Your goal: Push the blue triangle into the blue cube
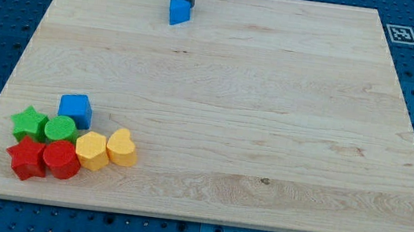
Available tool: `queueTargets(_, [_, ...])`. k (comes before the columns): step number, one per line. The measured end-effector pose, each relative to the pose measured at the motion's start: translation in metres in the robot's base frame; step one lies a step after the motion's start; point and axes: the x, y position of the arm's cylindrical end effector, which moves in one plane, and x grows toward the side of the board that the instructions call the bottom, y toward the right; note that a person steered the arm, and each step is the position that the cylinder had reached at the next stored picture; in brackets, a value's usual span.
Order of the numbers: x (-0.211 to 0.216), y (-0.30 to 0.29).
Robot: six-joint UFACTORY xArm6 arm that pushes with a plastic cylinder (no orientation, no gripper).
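The blue triangle (179, 10) lies near the top edge of the wooden board, left of centre. My tip (184, 3) stands right behind it, on its top-right side, touching or almost touching it. The blue cube (75, 109) sits far away at the view's lower left, at the top of a cluster of blocks.
Below the blue cube lie a green star (29, 122), a green cylinder (60, 129), a red star (27, 158), a red cylinder, a yellow hexagonal block (92, 150) and a yellow heart (122, 147). A fiducial tag (400, 33) marks the board's top right corner.
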Motion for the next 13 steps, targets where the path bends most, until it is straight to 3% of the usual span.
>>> queueTargets(2, [0.064,-0.003])
queueTargets(10, [0.065,-0.100])
queueTargets(13, [0.099,-0.100])
